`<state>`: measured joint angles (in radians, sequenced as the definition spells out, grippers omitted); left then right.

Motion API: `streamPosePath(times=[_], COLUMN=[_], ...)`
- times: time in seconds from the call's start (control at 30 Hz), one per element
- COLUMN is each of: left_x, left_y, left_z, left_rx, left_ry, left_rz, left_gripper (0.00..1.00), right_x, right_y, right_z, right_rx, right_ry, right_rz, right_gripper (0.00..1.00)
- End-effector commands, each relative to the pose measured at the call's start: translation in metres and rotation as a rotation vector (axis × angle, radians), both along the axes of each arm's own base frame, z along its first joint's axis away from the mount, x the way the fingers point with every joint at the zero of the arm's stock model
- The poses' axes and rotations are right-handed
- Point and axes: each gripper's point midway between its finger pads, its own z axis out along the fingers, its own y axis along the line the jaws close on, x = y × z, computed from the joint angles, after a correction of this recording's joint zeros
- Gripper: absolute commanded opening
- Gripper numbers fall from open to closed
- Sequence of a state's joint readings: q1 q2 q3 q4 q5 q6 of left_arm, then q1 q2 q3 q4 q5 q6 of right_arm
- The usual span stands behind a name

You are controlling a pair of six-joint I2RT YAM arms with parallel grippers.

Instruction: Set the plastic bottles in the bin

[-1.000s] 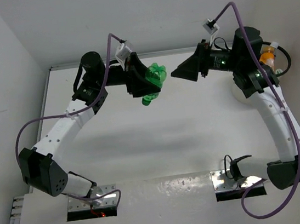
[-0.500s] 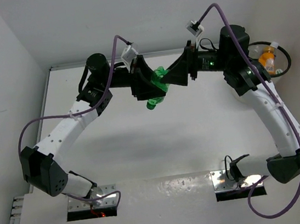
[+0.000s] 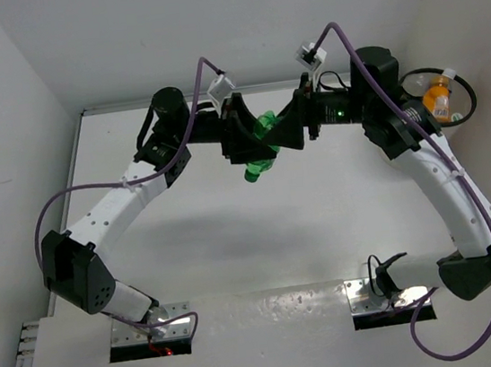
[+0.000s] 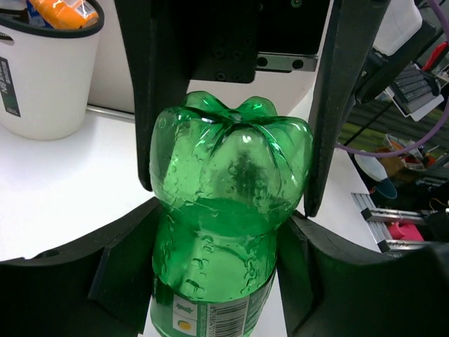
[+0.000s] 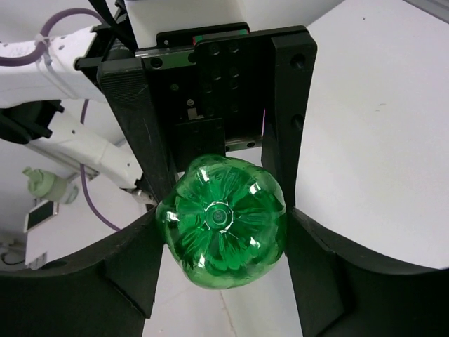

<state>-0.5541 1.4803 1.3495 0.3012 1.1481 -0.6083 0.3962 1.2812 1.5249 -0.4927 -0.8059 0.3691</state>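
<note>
The white table (image 3: 323,218) is being bounded by plain white walls on the left, far and right sides, and purple cables (image 3: 330,27) are being carried in loops above both arms. In the top view the raised elbow of the right arm is being seen between the middle of the workspace and the far right corner, where the bin (image 4: 42,84) is standing on the table. One orange bottle (image 3: 436,97) is being contained in the bin, with its upper part showing above the black rim; other items are being seen beside it in the bin. The green bottle (image 4: 231,175) is being held in the air above the far middle of the table, well apart from the bin, with its capped end pointing down and toward the arm bases. It is being gripped around its mid-body, just above the label, by the left gripper (image 4: 223,225), whose jaws are closed on it. Its lobed base is being presented to the right gripper (image 5: 223,232), whose fingers (image 5: 302,253) are being closed around that base from either side, while the bottle is still being held by the left gripper alone, the two pairs of jaws being set crosswise to each other.
</note>
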Motion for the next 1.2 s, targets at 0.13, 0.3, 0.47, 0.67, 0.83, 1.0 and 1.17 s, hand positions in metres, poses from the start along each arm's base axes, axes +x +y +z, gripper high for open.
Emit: streamPosePath(times=[0.13, 0.3, 0.47, 0.67, 0.83, 1.0, 1.17], left_x=[-0.010, 0.007, 0.042, 0.086, 0.093, 0.098, 0.108], left_y=[-0.006, -0.002, 0.031, 0.083, 0.095, 0.102, 0.115], left_z=[0.027, 0.009, 0.005, -0.005, -0.032, -0.051, -0.057], left_rx=[-0.055, 0.011, 0.073, 0.126, 0.161, 0.182, 0.191], left_ry=[-0.089, -0.041, -0.099, -0.156, -0.169, -0.168, -0.168], left_rz=[-0.032, 0.053, 0.161, 0.318, 0.352, 0.359, 0.387], left_gripper=[0.07, 0.82, 0.87, 0.87, 0.87, 0.87, 0.87], right_x=[0.004, 0.021, 0.063, 0.091, 0.107, 0.118, 0.127], right_y=[-0.006, -0.025, -0.102, -0.228, -0.337, -0.406, -0.426], right_z=[0.009, 0.007, 0.025, 0.028, 0.015, 0.007, -0.013], right_rx=[-0.032, -0.037, -0.024, -0.125, -0.339, -0.546, -0.648], right_ry=[-0.099, -0.087, -0.108, -0.208, -0.254, -0.292, -0.283], right_rz=[-0.037, -0.147, -0.423, -0.784, -1.089, -1.254, -1.281], right_gripper=[0.39, 0.03, 0.00, 0.00, 0.00, 0.00, 0.00])
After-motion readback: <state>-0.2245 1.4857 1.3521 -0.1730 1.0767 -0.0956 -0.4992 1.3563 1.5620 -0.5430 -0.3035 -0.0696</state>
